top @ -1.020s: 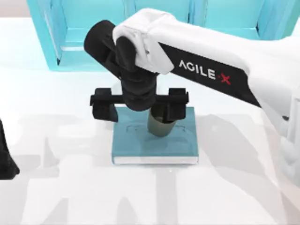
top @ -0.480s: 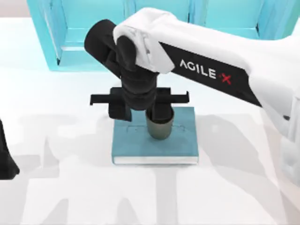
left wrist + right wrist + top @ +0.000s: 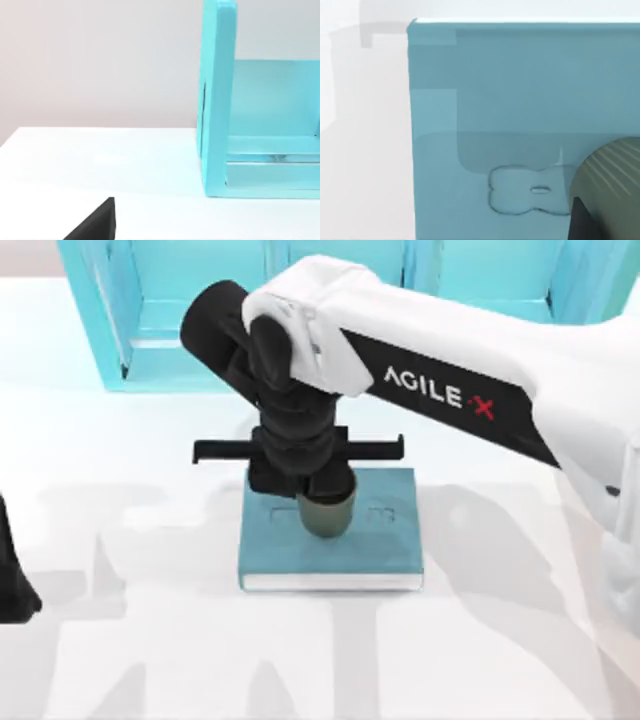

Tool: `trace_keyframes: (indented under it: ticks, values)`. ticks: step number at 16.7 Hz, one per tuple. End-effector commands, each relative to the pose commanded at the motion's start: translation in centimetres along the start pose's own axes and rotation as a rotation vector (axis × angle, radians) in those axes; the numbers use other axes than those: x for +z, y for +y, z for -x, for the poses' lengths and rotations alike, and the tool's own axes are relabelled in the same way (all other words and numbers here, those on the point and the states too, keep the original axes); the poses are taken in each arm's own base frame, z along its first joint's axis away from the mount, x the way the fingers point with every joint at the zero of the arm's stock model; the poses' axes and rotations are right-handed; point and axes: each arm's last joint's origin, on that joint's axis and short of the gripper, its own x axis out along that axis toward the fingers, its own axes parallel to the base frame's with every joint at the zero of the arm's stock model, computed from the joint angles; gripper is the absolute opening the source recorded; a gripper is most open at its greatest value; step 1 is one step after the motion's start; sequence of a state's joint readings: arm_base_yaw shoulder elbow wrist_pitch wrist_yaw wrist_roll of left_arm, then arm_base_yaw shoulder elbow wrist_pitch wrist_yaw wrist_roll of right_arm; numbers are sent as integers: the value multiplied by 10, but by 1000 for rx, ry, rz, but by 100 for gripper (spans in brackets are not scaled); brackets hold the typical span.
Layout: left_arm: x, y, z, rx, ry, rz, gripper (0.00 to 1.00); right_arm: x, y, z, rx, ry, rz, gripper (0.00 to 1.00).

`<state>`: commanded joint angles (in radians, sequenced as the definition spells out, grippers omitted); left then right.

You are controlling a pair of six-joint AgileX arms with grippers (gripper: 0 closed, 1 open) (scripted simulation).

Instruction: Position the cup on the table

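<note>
Olive-brown cup (image 3: 325, 518) with faint pale streaks; teal book (image 3: 385, 545), lighter embossed motif on its cover; plain white table (image 3: 150, 640); light-blue shelf unit (image 3: 150, 300); white arm with white AgileX lettering, red X, black right gripper (image 3: 300, 475).

The right arm (image 3: 450, 370) carries white lettering "AGILE" followed by a red "X" on its black side panel, toward three o'clock from the wrist. Nothing else is readable.
</note>
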<state>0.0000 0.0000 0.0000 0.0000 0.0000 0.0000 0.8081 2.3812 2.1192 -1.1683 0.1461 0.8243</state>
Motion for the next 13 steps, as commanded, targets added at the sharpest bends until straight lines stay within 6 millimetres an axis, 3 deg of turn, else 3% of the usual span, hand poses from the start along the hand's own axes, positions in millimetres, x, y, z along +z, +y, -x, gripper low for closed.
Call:
trace_keyframes:
  ticks: [7,13]
  values:
    - [0,0,0,0,0,0,100,0,2,6,-5,5,4,0]
    - [0,0,0,0,0,0,100,8,2,48,1,1,3,0]
